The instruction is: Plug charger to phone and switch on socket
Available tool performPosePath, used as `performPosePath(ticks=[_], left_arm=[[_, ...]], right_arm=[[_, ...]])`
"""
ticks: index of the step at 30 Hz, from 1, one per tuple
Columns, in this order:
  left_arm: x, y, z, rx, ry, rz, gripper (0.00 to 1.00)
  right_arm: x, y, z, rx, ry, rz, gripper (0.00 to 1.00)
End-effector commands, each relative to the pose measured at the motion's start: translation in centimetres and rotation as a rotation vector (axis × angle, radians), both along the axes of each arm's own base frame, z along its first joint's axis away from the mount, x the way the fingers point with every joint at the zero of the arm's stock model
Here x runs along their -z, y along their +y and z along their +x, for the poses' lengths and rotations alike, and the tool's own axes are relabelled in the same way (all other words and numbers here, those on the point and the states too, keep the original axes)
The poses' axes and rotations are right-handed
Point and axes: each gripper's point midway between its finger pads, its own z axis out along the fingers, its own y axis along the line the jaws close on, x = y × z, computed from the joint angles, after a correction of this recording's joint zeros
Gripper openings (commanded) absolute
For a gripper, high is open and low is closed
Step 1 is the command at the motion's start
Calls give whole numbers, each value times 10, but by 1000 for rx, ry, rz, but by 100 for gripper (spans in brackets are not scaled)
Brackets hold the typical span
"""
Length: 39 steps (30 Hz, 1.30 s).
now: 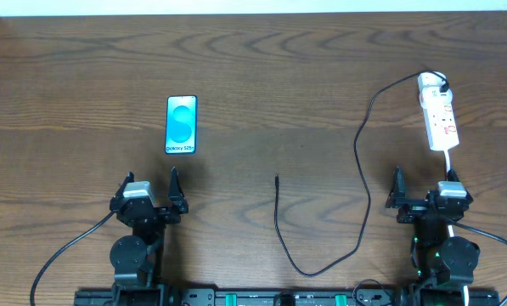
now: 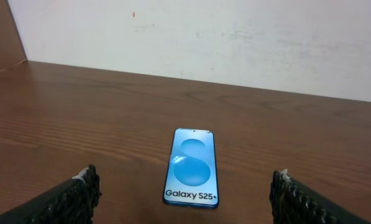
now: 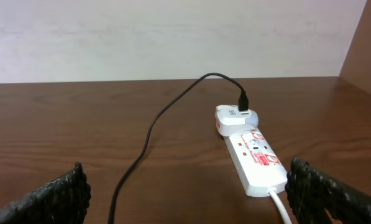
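Presently both arms sit at the near edge of the brown wooden worktop (image 1: 253,59), one toward each near corner, and nothing is held. The left pincer (image 1: 150,184) has its jaws wide apart, and its padded black fingers (image 2: 70,200) frame the lower corners of the left wrist view. The phone (image 1: 182,125) lies flat and face up on the left half of the worktop, just beyond that pincer and apart from it. Its blue screen is lit and the white strip with its lettering faces the near edge. The right pincer (image 1: 424,184) is likewise spread wide and touches nothing. The socket (image 1: 438,115) lies toward the right edge, its long side running roughly from far to near, with a white cord (image 1: 451,161) leaving its near end beside the right pincer. At its far end a white adapter (image 3: 233,117) is seated, and the black plug (image 3: 243,102) of the charger (image 1: 359,153) sits in it. From there the thin black cable arcs toward the middle, runs down to the near edge, loops, and climbs back. Its connector tip (image 1: 276,178) rests on bare wood near the centre, well apart from the phone.
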Motion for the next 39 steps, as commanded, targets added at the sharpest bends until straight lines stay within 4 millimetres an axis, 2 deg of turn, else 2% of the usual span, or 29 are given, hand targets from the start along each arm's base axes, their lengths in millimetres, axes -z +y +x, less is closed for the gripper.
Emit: performPosePath(ticks=[1,14,20,24,26,33,36,39], left_arm=[[16,3,-1,-15,50,5,88],[15,2,-1,-13,46,-26,89],[-3,1,-3,-6,21,-26,88],[-10,1,-7,-6,74,-22,88],[-19,1,-9,-3,87,8,88],[-81,6,-5,-26,47,38,88],[-97,6,2,-25,67,38,89],[-104,6,11,-24,124,37,88]], right_arm=[[0,1,0,-1,0,-12,99],[0,1,0,-1,0,-12,99],[0,1,0,-1,0,-12,99],[0,1,0,-1,0,-12,99],[0,1,0,-1,0,-12,99],[0,1,0,-1,0,-12,99],[0,1,0,-1,0,-12,99],[0,1,0,-1,0,-12,99]])
